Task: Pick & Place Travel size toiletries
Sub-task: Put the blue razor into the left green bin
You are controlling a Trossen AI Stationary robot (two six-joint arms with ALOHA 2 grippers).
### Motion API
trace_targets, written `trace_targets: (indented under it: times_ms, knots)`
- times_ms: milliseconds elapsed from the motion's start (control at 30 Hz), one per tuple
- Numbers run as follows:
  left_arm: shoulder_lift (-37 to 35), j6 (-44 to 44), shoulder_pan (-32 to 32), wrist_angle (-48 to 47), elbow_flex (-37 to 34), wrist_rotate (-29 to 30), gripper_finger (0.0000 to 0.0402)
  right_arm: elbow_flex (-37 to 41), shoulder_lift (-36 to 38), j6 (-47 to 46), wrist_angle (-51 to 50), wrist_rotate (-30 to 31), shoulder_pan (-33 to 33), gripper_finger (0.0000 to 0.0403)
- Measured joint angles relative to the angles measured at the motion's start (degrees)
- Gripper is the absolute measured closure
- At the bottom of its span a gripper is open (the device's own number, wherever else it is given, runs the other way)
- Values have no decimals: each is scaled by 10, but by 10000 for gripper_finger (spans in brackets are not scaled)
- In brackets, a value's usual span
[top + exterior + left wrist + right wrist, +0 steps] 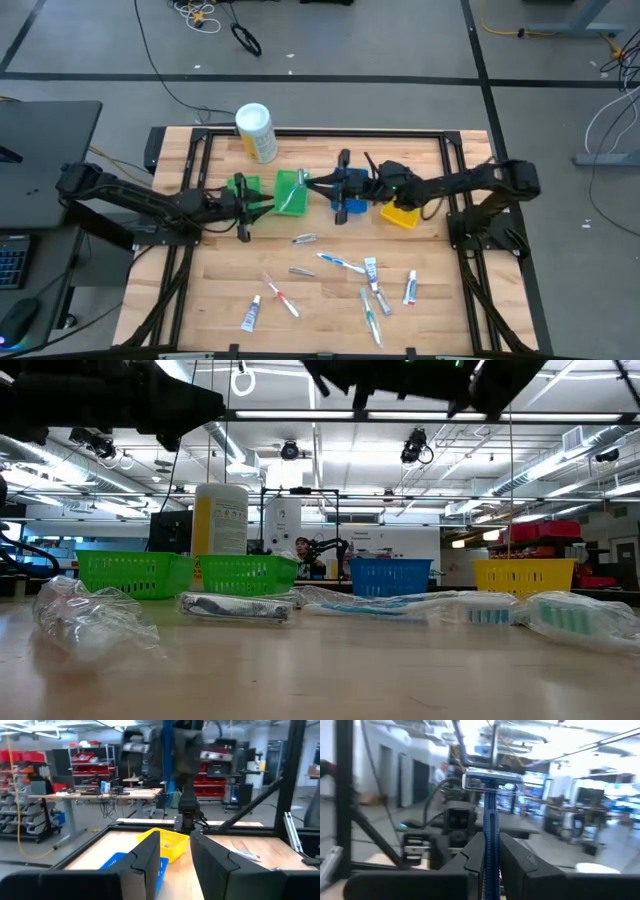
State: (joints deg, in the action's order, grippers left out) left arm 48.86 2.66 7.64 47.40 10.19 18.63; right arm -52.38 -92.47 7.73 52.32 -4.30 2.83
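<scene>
A blue razor [492, 800] sticks out past my right gripper [491, 840], which is shut on it above the blue bin [352, 196], pointing toward the table's left. My left gripper [175, 842] stands open and holds nothing; it hovers by the two green bins [290, 190] and faces the right arm. Several toothbrushes [340, 263], small tubes [250, 316] and silvery pieces [305, 239] lie flat on the near half of the table. In the low view they show as clear-wrapped items [235, 606] in front of the bins. My right gripper pinches the razor's blue handle [491, 827] between its two fingers. The fingers come about level from the table's right and lie along the handle. The razor's head [492, 779] stands out beyond the fingertips, and the razor is lifted clear of table and bins.
A yellow bin [400, 215] stands right of the blue one. A white-and-yellow canister [255, 131] stands at the far edge behind the green bins. The table's black frame [455, 170] runs along its sides. Bare wood lies between the bins and the scattered items.
</scene>
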Motion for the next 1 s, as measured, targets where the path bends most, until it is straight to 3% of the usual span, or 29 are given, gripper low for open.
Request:
trace_targets:
  times_ms: [100, 300, 600, 700, 800, 1000]
  knots:
    - [0, -3, -22, -20, 17, -7, 279, -17, -41, -24, 25, -35, 4, 357]
    - [24, -24, -50, -44, 42, -59, 243, -52, -75, -33, 19, -34, 3, 357]
    - [170, -26, -67, -2, 113, -60, 191, -56, -75, -34, 9, -34, 1, 357]
    - [222, -12, -67, 0, 152, -32, 190, -55, -75, -33, 1, -33, 1, 357]
    - [248, -12, -67, 1, 183, -45, 197, -55, -75, -20, 1, -33, 1, 357]
    - [259, -9, -67, -1, 202, -47, 214, -55, -75, -16, -25, -33, 2, 357]
